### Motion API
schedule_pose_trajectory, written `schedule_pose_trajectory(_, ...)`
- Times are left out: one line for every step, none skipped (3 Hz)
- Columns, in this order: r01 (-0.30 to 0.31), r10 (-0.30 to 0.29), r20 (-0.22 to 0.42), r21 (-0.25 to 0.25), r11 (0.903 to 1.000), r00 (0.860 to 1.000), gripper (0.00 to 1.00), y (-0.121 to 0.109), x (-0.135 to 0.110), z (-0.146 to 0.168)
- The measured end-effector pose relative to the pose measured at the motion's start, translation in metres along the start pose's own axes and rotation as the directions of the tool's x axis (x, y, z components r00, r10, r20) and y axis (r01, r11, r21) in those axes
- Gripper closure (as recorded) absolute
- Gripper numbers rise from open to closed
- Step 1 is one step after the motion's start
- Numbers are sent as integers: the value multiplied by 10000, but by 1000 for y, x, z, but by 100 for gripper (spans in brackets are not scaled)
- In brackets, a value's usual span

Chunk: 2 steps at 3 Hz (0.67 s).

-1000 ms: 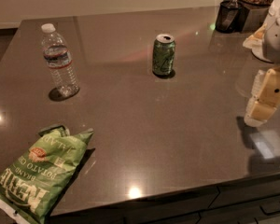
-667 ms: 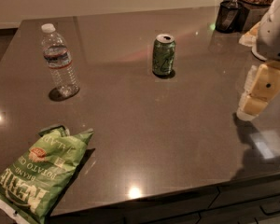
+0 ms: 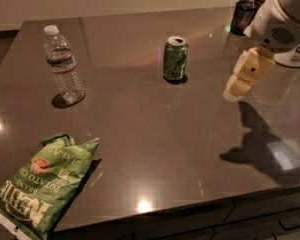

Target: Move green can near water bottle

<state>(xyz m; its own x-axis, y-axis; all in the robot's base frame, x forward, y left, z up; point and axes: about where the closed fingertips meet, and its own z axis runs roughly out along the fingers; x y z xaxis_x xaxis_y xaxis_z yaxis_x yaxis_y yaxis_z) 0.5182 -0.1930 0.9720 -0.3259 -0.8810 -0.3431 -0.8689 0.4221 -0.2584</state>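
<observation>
While the green can stands upright on the dark, glossy table, the clear ribbed water bottle stands well apart to its left. A crinkly green chip bag lies at the front edge, partly cut off. The cream gripper hangs right of the can, apart from it; how its jaws stand is unclear. A dark container at the far corner is indistinct.

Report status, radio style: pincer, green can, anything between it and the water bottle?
Pincer hovering right of green can, apart from it. Can upright, well right of water bottle. Chip bag at front left, off that line.
</observation>
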Motion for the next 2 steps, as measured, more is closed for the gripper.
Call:
schedule_pose_trajectory(-951,930,493,409,9946,9944,0,-30,-19,20)
schedule_pose_trajectory(-1571,1513,1047,489,9864,9829,0,-52,-42,41)
